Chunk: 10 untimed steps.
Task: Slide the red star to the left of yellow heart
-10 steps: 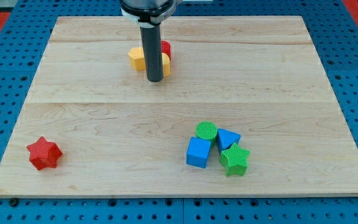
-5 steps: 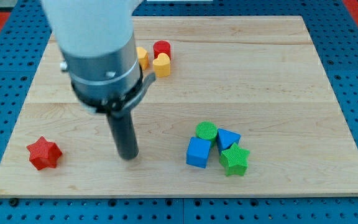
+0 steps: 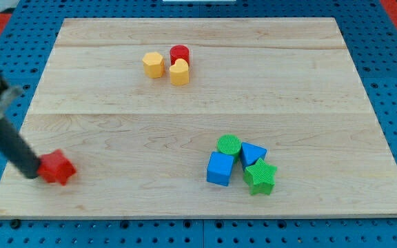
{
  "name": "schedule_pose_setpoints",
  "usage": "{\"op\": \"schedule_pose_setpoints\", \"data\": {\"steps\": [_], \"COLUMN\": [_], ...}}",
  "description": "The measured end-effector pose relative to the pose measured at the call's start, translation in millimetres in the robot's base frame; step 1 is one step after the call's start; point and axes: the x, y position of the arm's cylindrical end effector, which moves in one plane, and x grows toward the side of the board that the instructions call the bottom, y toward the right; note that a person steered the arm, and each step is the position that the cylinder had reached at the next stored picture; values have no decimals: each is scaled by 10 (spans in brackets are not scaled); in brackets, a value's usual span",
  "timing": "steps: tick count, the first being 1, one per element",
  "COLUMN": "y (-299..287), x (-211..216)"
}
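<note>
My tip touches the left side of the red star near the board's bottom-left corner, far from the yellow heart; with no pincer, I judge this light, rigid block slides easily but may spin off-centre.

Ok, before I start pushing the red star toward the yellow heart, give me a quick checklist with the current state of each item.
1. My tip at the red star: ok, it sits against the star's left side in the view.
2. Push side suits a move to the view's right: ok; upward travel will need a lower contact.
3. Yellow heart located: ok, near the view's top, touching the red cylinder.
4. Target spot left of the heart: not ok, the yellow hexagon sits there.
5. Path across the board: ok, no blocks between.
6. Blue and green cluster, nearest the blue cube: ok, well off the route.
</note>
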Motion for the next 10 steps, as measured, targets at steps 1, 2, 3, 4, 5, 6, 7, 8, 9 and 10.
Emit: {"op": "schedule_pose_setpoints", "data": {"steps": [1,2,3,4,5,6,7,8,9,10], "y": [584,285,261,610,873,874,829,994,1039,1039], "x": [-79,-57,110,98,-118,-166,100,205,-102,-480]}}
